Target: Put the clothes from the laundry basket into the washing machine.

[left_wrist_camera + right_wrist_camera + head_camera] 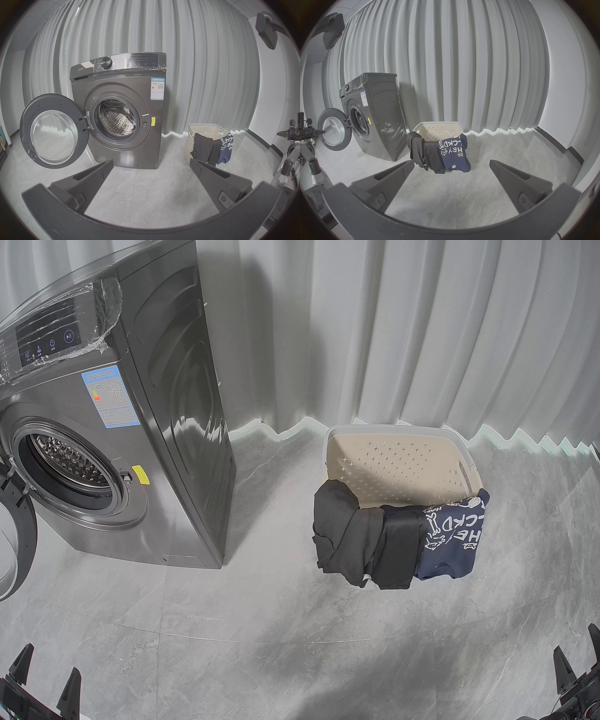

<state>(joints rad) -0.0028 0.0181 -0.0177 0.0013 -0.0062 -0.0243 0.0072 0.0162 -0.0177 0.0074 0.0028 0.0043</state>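
Observation:
A cream laundry basket (400, 459) stands on the floor by the curtain, right of the grey washing machine (119, 427). Over its near rim hang black clothes (359, 537) and a navy printed shirt (453, 537). The machine's round door (51, 131) is swung wide, showing the steel drum (117, 117). My left gripper (45, 677) is low at the near left, open and holding nothing. My right gripper (578, 655) is low at the near right, also open and bare. The basket (439, 131) and hanging clothes (437, 151) lie well ahead of the right gripper (451, 165).
Bare grey tile floor (281, 627) stretches between me, the machine and the basket. White pleated curtains (406, 327) close off the back. The swung-out door (15, 540) juts into the floor space at the far left.

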